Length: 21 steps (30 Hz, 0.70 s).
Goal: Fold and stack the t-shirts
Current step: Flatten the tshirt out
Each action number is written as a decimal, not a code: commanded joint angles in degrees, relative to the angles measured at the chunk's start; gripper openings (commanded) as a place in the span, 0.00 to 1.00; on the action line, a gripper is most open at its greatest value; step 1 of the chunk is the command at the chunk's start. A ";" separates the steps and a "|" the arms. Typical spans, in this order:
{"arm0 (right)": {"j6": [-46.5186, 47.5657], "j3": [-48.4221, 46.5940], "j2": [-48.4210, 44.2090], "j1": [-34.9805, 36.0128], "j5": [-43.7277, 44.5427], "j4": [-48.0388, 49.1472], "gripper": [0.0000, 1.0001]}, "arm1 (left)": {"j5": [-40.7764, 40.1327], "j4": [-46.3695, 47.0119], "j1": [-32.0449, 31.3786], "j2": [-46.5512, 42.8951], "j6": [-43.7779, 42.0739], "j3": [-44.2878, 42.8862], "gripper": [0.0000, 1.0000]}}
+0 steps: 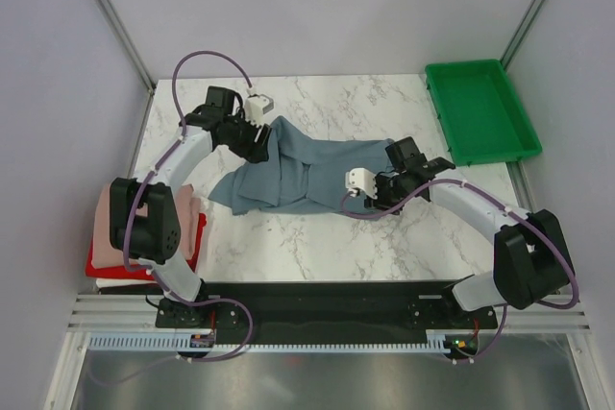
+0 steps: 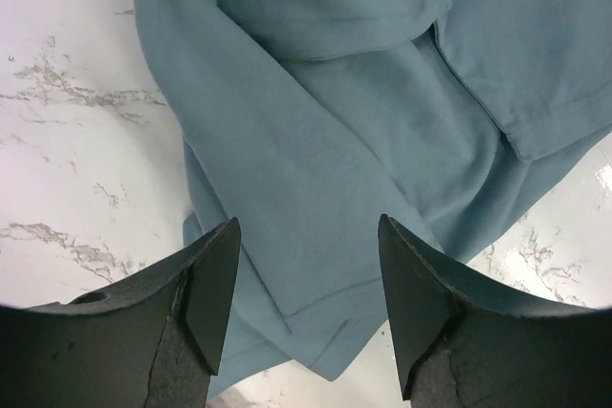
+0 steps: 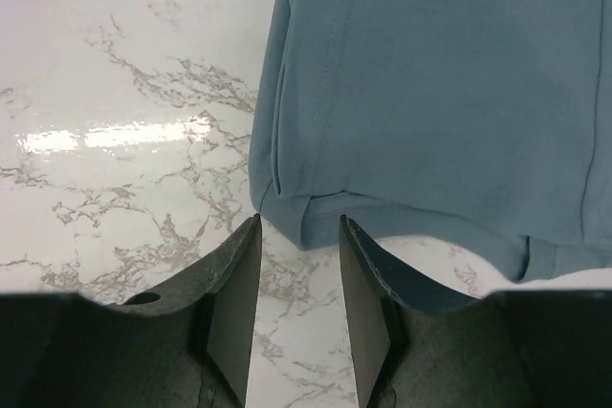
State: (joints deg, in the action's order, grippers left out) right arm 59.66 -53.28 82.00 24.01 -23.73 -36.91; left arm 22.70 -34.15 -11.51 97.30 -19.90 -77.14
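Observation:
A slate blue-grey t-shirt (image 1: 298,172) lies crumpled and spread in the middle of the marble table. My left gripper (image 1: 258,141) is open over its far left corner; in the left wrist view the shirt's hemmed corner (image 2: 330,332) lies between the fingers, not gripped. My right gripper (image 1: 370,201) is open at the shirt's near right edge; in the right wrist view the folded hem (image 3: 316,212) lies just ahead of the fingertips. Folded pale pink (image 1: 188,228), red (image 1: 101,261) and white shirts are stacked at the left edge, partly behind my left arm.
A green plastic tray (image 1: 478,108) stands at the far right of the table. Grey walls enclose the table on three sides. The black base rail (image 1: 327,309) runs along the near edge.

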 commanded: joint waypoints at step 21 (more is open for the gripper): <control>2.74 -0.25 5.36 4.73 -0.27 2.71 0.40 | -3.10 1.72 0.08 -3.69 0.65 1.73 0.66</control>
State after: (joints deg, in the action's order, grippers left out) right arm 60.95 -52.86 86.28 28.47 -23.40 -34.48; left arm 20.32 -34.11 -11.44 95.83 -19.75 -75.09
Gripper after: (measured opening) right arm 0.402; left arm 0.665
